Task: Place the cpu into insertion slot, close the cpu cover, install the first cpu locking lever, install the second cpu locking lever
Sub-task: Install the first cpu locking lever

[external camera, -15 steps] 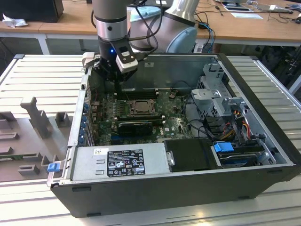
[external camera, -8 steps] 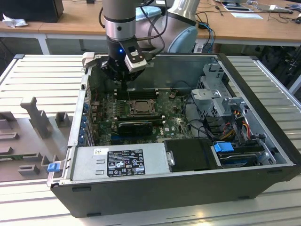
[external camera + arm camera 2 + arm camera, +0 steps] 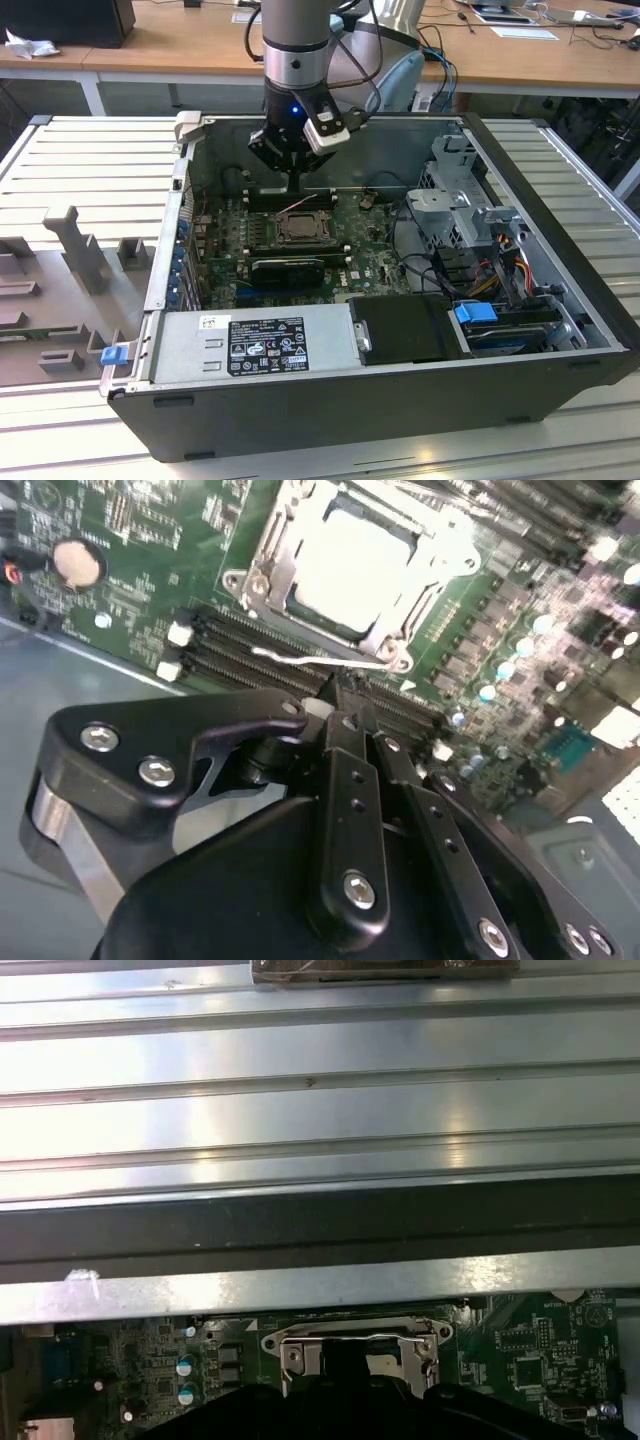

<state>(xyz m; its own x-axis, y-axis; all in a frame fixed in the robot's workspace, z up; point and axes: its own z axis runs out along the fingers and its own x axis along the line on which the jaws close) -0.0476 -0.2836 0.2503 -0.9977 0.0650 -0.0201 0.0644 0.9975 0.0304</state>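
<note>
While the gripper [image 3: 292,183] hangs closed over the cpu cover [image 3: 268,545], a printed label [image 3: 268,345] lies well apart.

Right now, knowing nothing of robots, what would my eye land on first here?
Probably the robot arm's black gripper, reaching down into an open computer case that lies on its side in the middle of the exterior view. Just beyond the gripper's tip, the second wrist view shows the pale cpu seated on the green motherboard, framed by the silvery cpu cover.
</note>
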